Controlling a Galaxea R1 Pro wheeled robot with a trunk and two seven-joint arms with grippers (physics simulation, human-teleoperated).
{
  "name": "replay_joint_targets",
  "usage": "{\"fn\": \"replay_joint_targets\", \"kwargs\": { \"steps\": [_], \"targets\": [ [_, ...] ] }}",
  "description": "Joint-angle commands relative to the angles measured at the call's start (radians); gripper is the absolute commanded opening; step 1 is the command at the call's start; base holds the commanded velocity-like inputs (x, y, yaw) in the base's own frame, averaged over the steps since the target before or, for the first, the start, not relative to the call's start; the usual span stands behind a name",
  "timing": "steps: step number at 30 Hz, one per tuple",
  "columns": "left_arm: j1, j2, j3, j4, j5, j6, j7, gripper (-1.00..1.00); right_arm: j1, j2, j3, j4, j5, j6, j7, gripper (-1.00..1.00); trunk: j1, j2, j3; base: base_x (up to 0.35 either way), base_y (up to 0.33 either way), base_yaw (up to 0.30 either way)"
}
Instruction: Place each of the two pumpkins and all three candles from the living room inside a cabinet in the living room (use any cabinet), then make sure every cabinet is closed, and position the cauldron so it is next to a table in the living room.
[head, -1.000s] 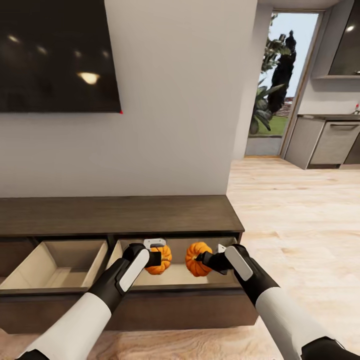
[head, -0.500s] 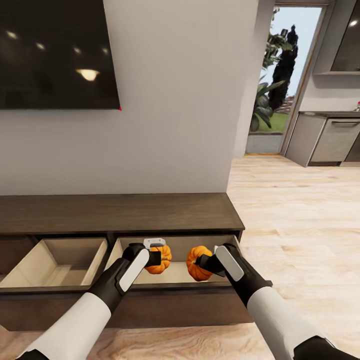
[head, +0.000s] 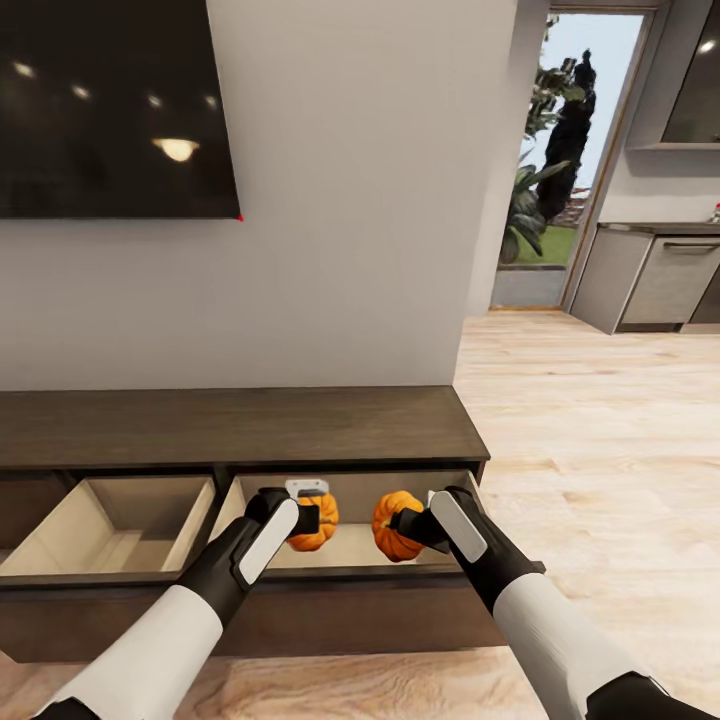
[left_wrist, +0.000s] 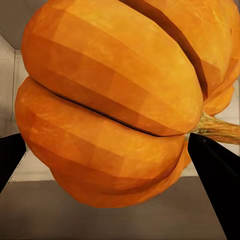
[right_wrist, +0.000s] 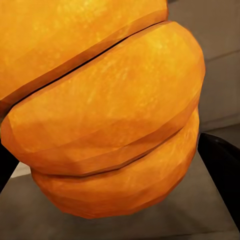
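Living room wall with the black TV (head: 115, 105) above, long dark cabinet (head: 230, 425) below it, two drawers pulled open, kitchen and a doorway off to the right. I've got both arms reaching into the right-hand drawer (head: 350, 550). Left gripper (head: 316, 516) is clamped on the left pumpkin (head: 318, 522); the left wrist view has its orange ribs (left_wrist: 115, 110) wedged between the dark finger (left_wrist: 215, 185) tips. Right gripper (head: 408, 524) is clamped on the right pumpkin (head: 393, 526), same close-up in its wrist view (right_wrist: 105, 115). Both pumpkins hang inside the drawer opening, near each other but apart, so they'd drop on the pale drawer floor rather than the rim, I judge. Whether they touch the floor yet, can't tell. The neighbouring drawer (head: 110, 525) is open too. Both need shutting later. Candles and cauldron not handled yet here.
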Motion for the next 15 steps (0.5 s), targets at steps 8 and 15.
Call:
{"fn": "replay_joint_targets", "kwargs": {
  "steps": [8, 15],
  "targets": [
    [-0.006, -0.022, -0.003, 0.041, 0.016, -0.002, 0.085, -1.00, -0.001, 0.000, 0.003, -0.003, -0.013, -0.002, -0.013, -1.00, 0.000, 0.000, -0.001, 0.002, 0.000, 0.000],
    [-0.032, -0.032, -0.003, 0.107, 0.017, -0.017, 0.103, -1.00, -0.001, 0.000, 0.005, -0.015, -0.013, -0.002, -0.013, -1.00, 0.000, 0.000, -0.001, 0.000, 0.000, 0.000]
  ]
}}
